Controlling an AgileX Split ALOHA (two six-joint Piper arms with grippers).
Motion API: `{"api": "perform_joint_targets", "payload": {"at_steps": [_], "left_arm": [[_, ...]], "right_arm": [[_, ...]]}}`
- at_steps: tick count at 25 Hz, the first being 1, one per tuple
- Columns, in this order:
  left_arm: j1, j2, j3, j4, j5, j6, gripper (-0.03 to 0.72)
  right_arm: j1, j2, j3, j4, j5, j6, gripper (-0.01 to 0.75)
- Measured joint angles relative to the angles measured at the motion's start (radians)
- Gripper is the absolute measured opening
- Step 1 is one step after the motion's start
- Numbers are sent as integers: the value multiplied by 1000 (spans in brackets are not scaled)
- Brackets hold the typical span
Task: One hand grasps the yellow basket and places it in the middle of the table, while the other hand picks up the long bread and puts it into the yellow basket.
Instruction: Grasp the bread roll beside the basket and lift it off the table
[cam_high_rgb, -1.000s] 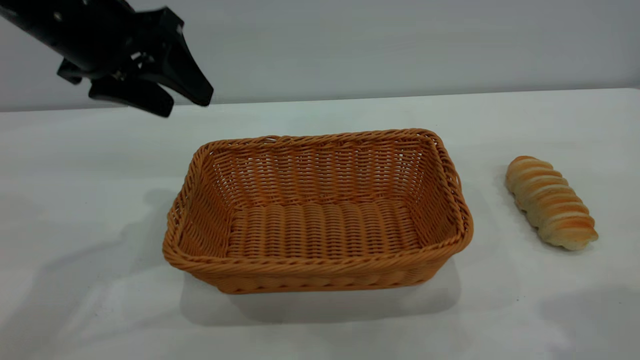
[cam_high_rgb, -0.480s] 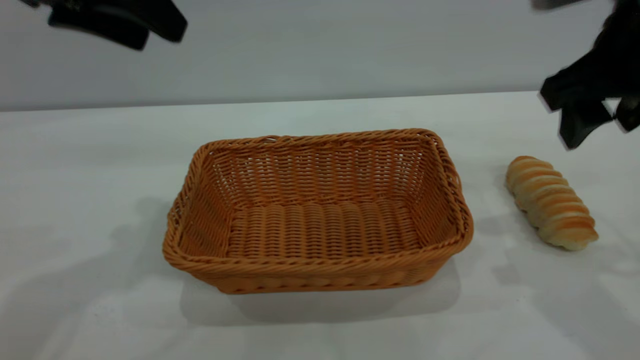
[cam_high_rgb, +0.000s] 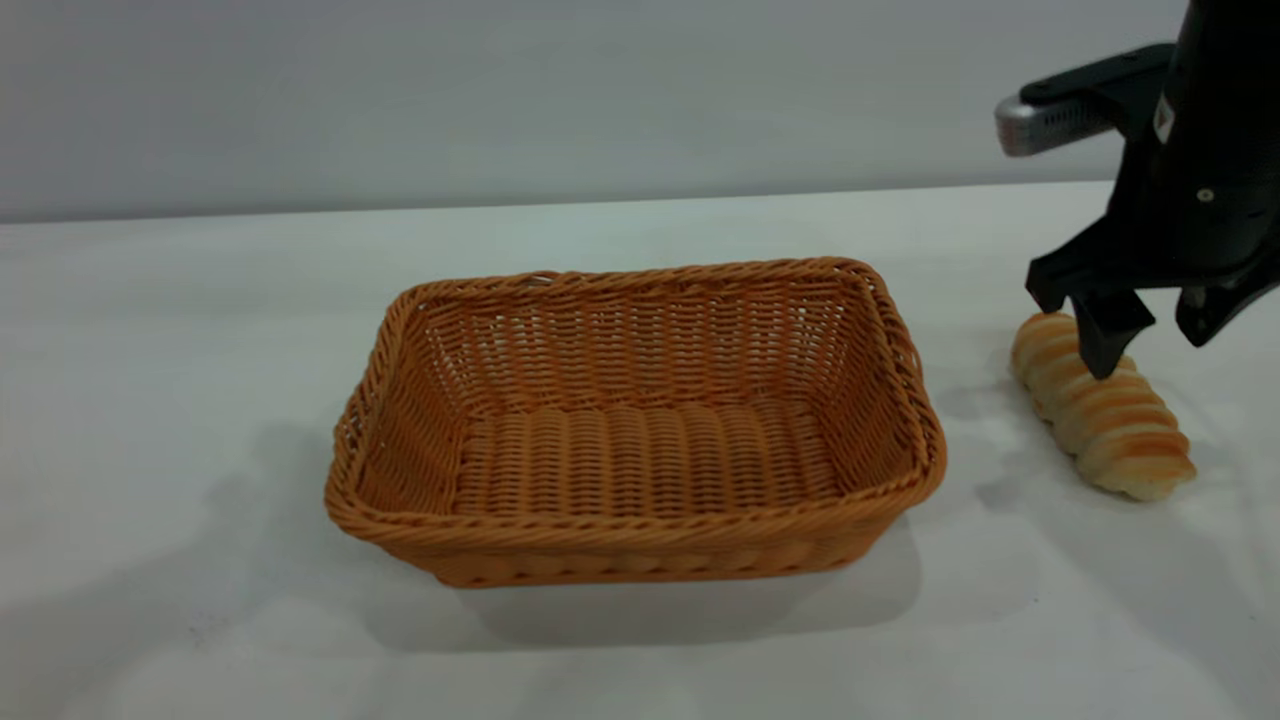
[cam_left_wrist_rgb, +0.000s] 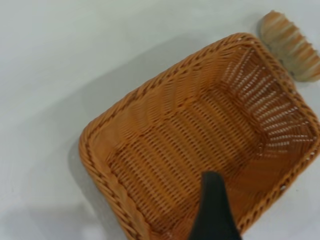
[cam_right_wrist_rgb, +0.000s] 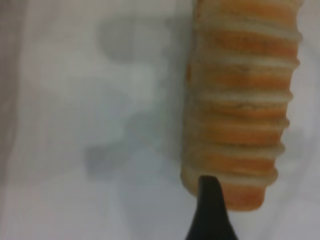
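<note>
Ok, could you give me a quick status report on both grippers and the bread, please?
Right gripper open, hovering over the long bread. Left gripper above the yellow basket, holding nothing. Bread on the table, right of the basket. Nothing in the way.

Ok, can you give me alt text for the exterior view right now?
The black right gripper, fingers spread, hangs just over the far end of the ridged cream-and-orange long bread on the white table. Left of the bread sits the empty orange-tan woven wicker basket.
</note>
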Motion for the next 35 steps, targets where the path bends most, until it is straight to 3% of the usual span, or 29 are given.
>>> {"api": "perform_joint_targets", "payload": {"at_steps": [14, 23, 27, 29, 31, 35], "left_arm": [[0, -89, 1, 6, 67, -3, 584], [0, -89, 8, 7, 86, -19, 584], [0, -89, 8, 7, 88, -20, 584], [0, -89, 8, 7, 92, -20, 584], [0, -89, 8, 7, 93, -20, 584], [0, -89, 8, 26, 94, -15, 584]], "right_arm": [[-22, 203, -158, -6, 10, -21, 591], [-43, 261, -184, -10, 9, -27, 565], [-43, 263, -187, -9, 13, -28, 387], [-43, 264, -192, -10, 25, -28, 198], [-43, 264, -192, -20, 33, -34, 82], [-43, 261, -192, -37, 65, -37, 63]]}}
